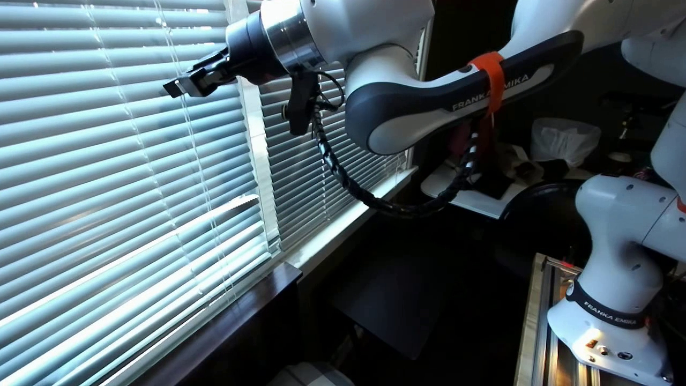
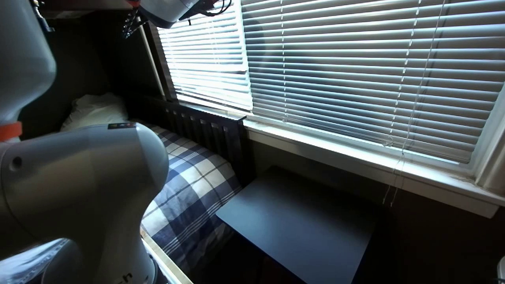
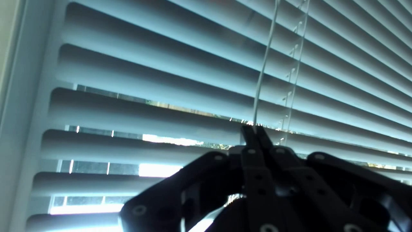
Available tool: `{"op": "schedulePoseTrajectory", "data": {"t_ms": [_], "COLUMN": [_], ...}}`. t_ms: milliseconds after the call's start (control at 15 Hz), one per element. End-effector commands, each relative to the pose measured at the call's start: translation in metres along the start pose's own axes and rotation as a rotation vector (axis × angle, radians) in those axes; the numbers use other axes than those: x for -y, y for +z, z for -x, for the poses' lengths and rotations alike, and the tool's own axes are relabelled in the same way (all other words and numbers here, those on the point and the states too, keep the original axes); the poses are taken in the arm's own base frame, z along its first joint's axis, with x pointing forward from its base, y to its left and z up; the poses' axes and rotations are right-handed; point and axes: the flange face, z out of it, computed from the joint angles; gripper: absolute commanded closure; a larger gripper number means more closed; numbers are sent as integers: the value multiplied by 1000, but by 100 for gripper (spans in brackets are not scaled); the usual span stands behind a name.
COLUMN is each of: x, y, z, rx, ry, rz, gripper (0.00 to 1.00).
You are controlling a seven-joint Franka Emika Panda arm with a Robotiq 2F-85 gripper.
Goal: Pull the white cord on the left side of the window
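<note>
Wrist view shows the tool (image 3: 255, 131) clamped on the white cord (image 3: 264, 64), which rises across the slats (image 3: 154, 80). In an exterior view, the cord (image 1: 198, 161) also hangs below the tool.

Cool daylight comes through the large white-framed glass window (image 1: 258, 145), leaving much else in deep shadow. It glares along the white horizontal slat blinds (image 1: 107, 187), whose far panel (image 2: 209, 75) is nearly washed out in an exterior view. The long white painted sill (image 2: 343, 152) gleams; the dark brown wall (image 2: 453, 228) below it sinks towards black, while the flat dark-grey rectangular desk (image 2: 303, 225) carries a soft sheen. A warm yellowish glint lights the rounded white robot base (image 1: 611, 338). In the wrist view the black metal fingers (image 3: 252, 161) are backlit, almost silhouetted and slightly blurred, and some gaps between the slats burn out to white.
</note>
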Motion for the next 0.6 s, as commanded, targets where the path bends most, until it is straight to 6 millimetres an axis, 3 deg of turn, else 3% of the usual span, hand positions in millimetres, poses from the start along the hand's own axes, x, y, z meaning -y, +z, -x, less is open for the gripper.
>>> {"op": "schedulePoseTrajectory", "data": {"t_ms": [0,267,533], "x": [1,10,7], "y": [-2,-11,-16], "z": [-4,-4,-2], "rx": [60,155,199], "ry": [8,25,-23], "rz": [77,150,253], "gripper": [100,100,100]}}
